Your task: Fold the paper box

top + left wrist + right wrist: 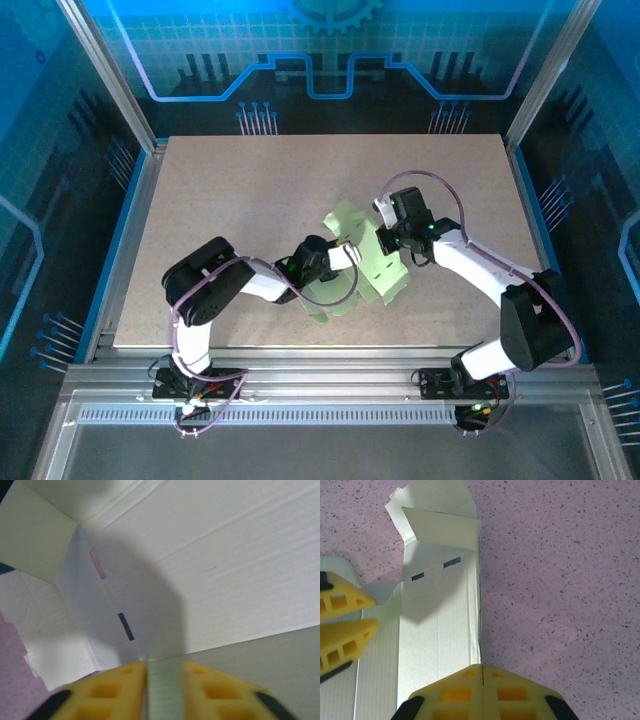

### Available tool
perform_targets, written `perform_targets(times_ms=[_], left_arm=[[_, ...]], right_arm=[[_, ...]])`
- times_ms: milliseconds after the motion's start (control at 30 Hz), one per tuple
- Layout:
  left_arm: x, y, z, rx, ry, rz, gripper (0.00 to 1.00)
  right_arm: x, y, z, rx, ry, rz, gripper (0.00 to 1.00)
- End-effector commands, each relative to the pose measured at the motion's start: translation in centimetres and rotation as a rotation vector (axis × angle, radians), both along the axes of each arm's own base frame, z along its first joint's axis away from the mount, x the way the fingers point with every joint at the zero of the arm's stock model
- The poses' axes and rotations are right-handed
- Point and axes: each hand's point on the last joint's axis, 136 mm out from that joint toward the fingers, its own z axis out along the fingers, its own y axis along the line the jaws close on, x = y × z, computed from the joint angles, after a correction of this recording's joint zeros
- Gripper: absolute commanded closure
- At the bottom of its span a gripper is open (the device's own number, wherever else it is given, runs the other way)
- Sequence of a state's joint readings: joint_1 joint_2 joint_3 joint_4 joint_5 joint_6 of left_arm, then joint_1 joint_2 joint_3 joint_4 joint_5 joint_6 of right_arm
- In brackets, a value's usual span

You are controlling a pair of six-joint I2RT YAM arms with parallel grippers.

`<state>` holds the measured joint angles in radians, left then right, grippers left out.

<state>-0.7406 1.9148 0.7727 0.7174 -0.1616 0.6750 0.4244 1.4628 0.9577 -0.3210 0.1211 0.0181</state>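
Observation:
The paper box [372,262] is a pale lime-green die-cut sheet, partly folded, at the table's middle. My left gripper [343,256] reaches in from the left and is opening at one of its panels. In the left wrist view that panel [164,690] shows its flat face beyond the gap between the yellow fingers [117,692], with white inner walls [225,555] rising behind. My right gripper [387,228] is at the sheet's far right side. Its fingers [465,692] are pressed together on the long right edge of the paper box [437,625]. The left gripper's fingers [342,630] show at the left of the right wrist view.
The speckled tabletop [230,200] is bare around the sheet. An aluminium frame [120,120] and blue walls surround the table. Both arm bases stand at the near edge [320,350].

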Motion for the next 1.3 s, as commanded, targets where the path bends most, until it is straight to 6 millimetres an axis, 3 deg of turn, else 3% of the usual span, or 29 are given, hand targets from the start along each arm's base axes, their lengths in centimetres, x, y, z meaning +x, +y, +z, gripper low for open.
perform_targets(times_ms=[0, 200, 400, 533, 733, 967, 1067, 1267], left_arm=[[-0.7, -1.3, 2.3, -0.15, 0.107, -0.049, 0.57], [-0.2, -0.6, 6.0, -0.318, 0.118, -0.013, 0.37], [1.1, 3.1, 11.4, -0.64, 0.263, 0.022, 0.21], [1.7, 4.4, 13.8, -0.799, 0.307, 0.018, 0.17], [2.9, 4.6, 12.9, -0.699, 0.296, 0.06, 0.17], [3.4, 3.5, 11.1, -0.474, 0.32, -0.021, 0.32], [3.1, 2.2, 10.2, -0.413, 0.369, -0.113, 0.44], [4.0, 0.2, 8.2, -0.353, 0.498, -0.199, 0.52]], right_arm=[[0.8, 0.4, 1.8, 0.02, -0.047, -0.007, 1.0], [0.8, 0.4, 1.9, 0.018, -0.051, -0.007, 1.0], [0.8, 0.3, 1.8, -0.013, -0.06, -0.003, 1.0], [0.8, 0.4, 1.5, -0.053, -0.073, 0.004, 1.0], [0.6, 1.0, 1.0, -0.111, -0.085, 0.037, 1.0], [0.5, 1.7, 1.1, -0.1, -0.078, 0.073, 1.0], [0.3, 2.3, 1.0, -0.077, -0.067, 0.095, 1.0], [0.1, 2.8, 0.6, -0.068, -0.052, 0.113, 1.0]])
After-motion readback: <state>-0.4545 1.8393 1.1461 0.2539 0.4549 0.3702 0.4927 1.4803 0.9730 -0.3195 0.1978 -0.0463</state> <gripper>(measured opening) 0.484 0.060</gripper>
